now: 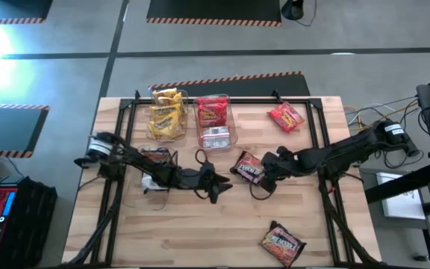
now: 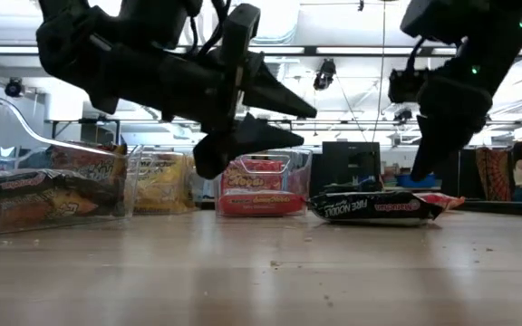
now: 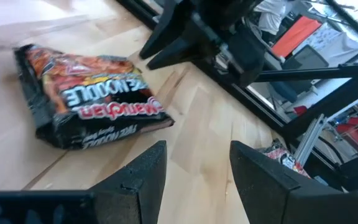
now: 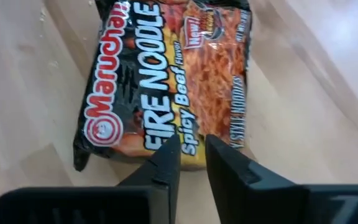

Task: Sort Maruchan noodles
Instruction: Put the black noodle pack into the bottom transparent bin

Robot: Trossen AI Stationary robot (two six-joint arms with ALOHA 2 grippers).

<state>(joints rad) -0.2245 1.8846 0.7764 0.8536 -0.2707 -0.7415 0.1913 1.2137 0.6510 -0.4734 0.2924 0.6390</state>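
While the dark packet point(image 4: 166, 81) lies flat just ahead of our right gripper point(image 4: 191, 163), we judge it light, crinkly and slick, with a brittle noodle block inside that a hard squeeze could crack. The right fingers stand only slightly apart, a narrow gap between them, holding nothing, their tips at the packet's near edge. We think a sealed end or a long edge is the best hold, since the flat face offers the fingers no purchase against the wood.

Our left gripper point(image 3: 192, 167) hangs open and empty on the far side of the same packet, above the table.

Beyond the right gripper, a red packet point(image 1: 285, 117) lies loose, and another dark packet point(image 1: 282, 243) lies well in front of it near the table's front edge. Past the left gripper stand clear bins: one with yellow packets point(image 1: 166, 113), one with red packets point(image 1: 213, 119), and one just beside the left arm holding a dark packet point(image 1: 155, 155).

The table point(image 1: 200, 232) is pale wooden butcher block, smooth, so a packet may slide when nudged. Behind it the room is an open workshop with ceiling lights, and a seated person point(image 2: 521, 172) shows far off.
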